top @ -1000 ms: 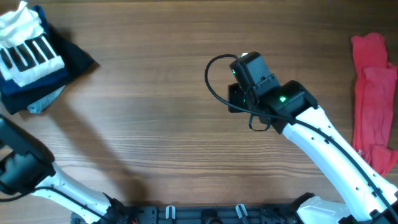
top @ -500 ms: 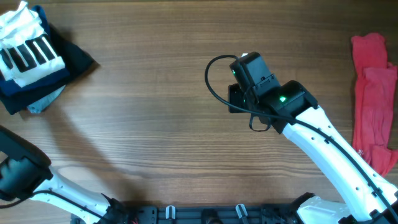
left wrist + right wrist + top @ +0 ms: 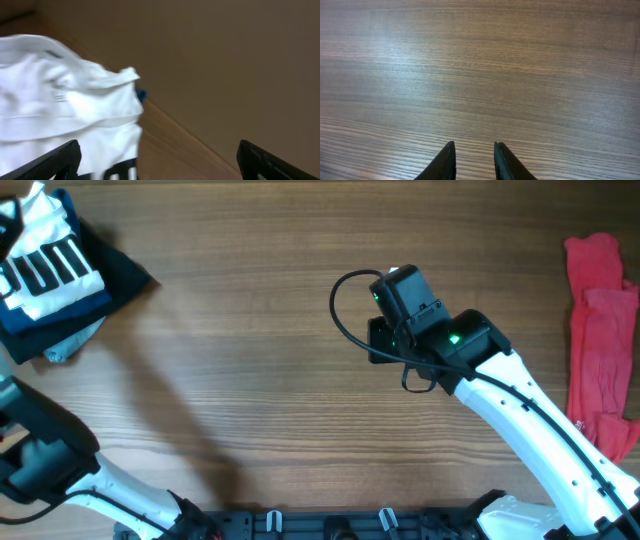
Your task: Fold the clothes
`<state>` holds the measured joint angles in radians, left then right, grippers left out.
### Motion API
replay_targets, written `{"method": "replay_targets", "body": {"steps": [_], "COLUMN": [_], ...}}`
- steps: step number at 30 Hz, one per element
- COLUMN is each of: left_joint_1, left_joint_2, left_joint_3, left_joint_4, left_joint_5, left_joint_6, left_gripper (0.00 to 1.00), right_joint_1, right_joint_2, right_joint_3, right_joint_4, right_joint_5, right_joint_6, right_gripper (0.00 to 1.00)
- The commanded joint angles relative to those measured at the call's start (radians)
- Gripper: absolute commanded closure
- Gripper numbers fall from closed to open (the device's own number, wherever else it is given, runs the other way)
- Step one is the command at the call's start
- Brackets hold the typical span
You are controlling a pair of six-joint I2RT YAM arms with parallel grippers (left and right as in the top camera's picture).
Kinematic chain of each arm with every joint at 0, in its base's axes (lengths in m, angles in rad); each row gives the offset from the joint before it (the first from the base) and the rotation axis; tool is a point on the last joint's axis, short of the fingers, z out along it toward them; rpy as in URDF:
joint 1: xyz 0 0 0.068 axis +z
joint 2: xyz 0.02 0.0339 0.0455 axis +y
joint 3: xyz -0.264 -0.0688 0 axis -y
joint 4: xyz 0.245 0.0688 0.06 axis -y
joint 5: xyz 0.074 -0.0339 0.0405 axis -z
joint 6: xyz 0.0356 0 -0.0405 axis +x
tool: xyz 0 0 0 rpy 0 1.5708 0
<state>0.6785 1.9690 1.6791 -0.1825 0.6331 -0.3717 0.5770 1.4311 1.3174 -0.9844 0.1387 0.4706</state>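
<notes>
Apparently finished, the white striped T-shirt (image 3: 48, 272) tops the dark pile (image 3: 125, 277) at the table's (image 3: 250, 370) left corner. The left tool (image 3: 157, 150) gapes empty beside it, the right tool (image 3: 473, 152) hovers narrowly parted and empty, and the red shirts (image 3: 600, 340) wait at the right.

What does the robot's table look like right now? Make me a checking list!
Surface: wooden table, bare in the middle.
Job's things: white shirt with black stripes lies on dark clothes at the far left corner; red clothes lie along the right edge.
Clutter: nothing seen.
Grippers: left gripper is wide open and empty, close to the white shirt; right gripper is over bare wood, jaws a little apart, empty.
Cables: a black cable loops beside the right arm's wrist.
Surroundings: nothing seen.
</notes>
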Motion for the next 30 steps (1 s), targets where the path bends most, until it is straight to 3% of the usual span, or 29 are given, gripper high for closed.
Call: {"method": "replay_targets", "body": {"steps": [1, 6, 15, 24, 30], "left_joint_1": [-0.061, -0.122, -0.177, -0.177, -0.151], "left_joint_2": [0.016, 0.091, 0.200, 0.319, 0.396], "left_joint_3": [0.120, 0.328, 0.338, 0.337, 0.337], "left_joint_4": [-0.094, -0.310, -0.344, -0.175, 0.074], "left_joint_5": [-0.108, -0.352, -0.578, -0.628, -0.643], "left_joint_6": [0.030, 0.130, 0.212, 0.276, 0.286], "left_gripper": [0.00, 0.00, 0.02, 0.02, 0.00], "right_joint_1": [-0.003, -0.002, -0.003, -0.003, -0.003], "right_joint_2": [-0.016, -0.016, -0.016, -0.016, -0.016], "right_joint_3": [0.004, 0.004, 0.004, 0.004, 0.004], "right_joint_4": [-0.008, -0.019, -0.023, -0.035, -0.080], "right_joint_5": [-0.004, -0.003, 0.002, 0.003, 0.003], "right_joint_6": [0.011, 0.010, 0.010, 0.009, 0.029], "right_gripper": [0.77, 0.78, 0.78, 0.78, 0.78]}}
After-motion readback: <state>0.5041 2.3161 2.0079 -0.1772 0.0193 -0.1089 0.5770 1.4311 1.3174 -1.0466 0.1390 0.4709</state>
